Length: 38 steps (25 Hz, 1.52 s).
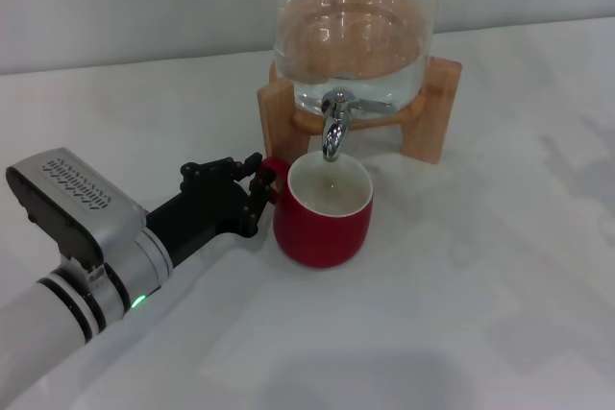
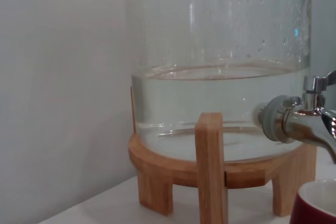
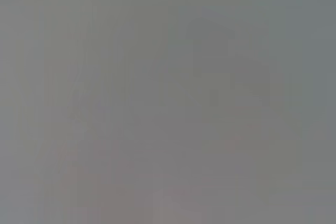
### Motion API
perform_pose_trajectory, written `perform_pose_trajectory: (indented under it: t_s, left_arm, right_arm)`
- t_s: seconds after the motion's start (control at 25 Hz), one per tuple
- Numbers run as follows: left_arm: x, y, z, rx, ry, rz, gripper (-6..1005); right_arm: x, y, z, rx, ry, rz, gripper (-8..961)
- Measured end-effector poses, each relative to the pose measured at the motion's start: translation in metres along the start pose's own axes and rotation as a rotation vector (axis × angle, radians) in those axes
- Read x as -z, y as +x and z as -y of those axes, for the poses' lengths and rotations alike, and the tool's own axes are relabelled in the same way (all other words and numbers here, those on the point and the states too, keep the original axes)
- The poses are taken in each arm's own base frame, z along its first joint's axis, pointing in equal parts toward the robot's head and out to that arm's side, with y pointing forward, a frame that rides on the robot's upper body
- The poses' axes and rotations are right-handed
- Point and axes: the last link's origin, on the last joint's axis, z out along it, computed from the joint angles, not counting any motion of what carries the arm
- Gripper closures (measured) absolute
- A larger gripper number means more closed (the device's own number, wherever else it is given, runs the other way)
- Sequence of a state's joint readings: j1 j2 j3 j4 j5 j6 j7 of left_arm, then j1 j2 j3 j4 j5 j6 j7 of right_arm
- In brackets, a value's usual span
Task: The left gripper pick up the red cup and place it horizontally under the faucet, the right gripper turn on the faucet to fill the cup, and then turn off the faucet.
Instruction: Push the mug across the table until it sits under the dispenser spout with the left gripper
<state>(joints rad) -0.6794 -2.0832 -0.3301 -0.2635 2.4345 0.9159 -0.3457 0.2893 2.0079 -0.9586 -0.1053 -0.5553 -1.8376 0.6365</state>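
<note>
White table (image 1: 461, 314). Glass dispenser (image 1: 351, 36), part-filled with water, on wooden stand (image 1: 432, 122). Left gripper (image 1: 258, 189) reaches in from the left, fingers clamped on the handle of the red cup (image 1: 322, 228). Cup upright directly under the faucet (image 1: 333, 127). No readable writing anywhere. Right gripper not visible.

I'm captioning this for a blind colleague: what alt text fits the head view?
A red cup stands upright on a white table directly under the faucet of a glass water dispenser on a wooden stand. The left gripper is at the cup's handle.
</note>
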Motion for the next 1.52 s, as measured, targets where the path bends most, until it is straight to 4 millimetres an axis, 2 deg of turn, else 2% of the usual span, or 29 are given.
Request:
perform_pose_trajectory:
  t_s: [1.52]
  left_arm:
    - [-0.0038, -0.0017, 0.0011, -0.003, 0.008, 0.032, 846]
  right_arm:
    - [-0.0043, -0.0019, 0.0009, 0.008, -0.01, 0.012, 201]
